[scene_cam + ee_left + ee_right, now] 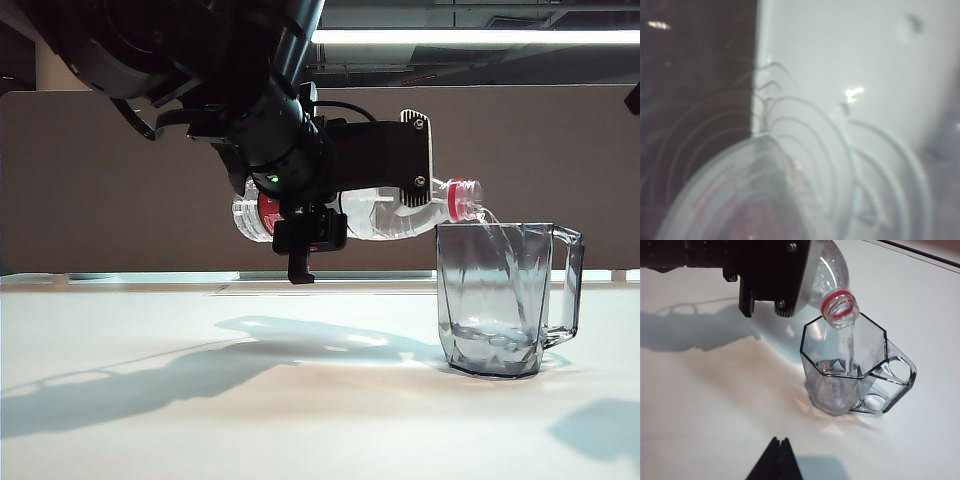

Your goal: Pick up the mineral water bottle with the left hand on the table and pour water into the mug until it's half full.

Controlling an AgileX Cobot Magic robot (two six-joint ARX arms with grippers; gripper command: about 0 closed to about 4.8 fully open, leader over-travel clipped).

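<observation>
My left gripper (pixel 398 190) is shut on the mineral water bottle (pixel 385 215), holding it tipped almost level above the table (pixel 200 400). The bottle's red-ringed mouth (pixel 463 199) sits just over the rim of the smoky faceted mug (pixel 497 300), and a thin stream of water runs into it. A shallow layer of water lies at the mug's bottom. The right wrist view shows the same bottle (pixel 832 280), mug (pixel 850 370) and left gripper (pixel 785 280) from above. My right gripper (pixel 779 441) hangs shut over the table, short of the mug. In the left wrist view the bottle (pixel 765 200) is a close blur.
The white table (pixel 700 405) stretches out around the mug. The mug's squared handle (pixel 570 285) points away from the left arm. A dark wall (pixel 100 200) runs behind the table's far edge. The left arm's shadow (pixel 150 375) falls on the tabletop.
</observation>
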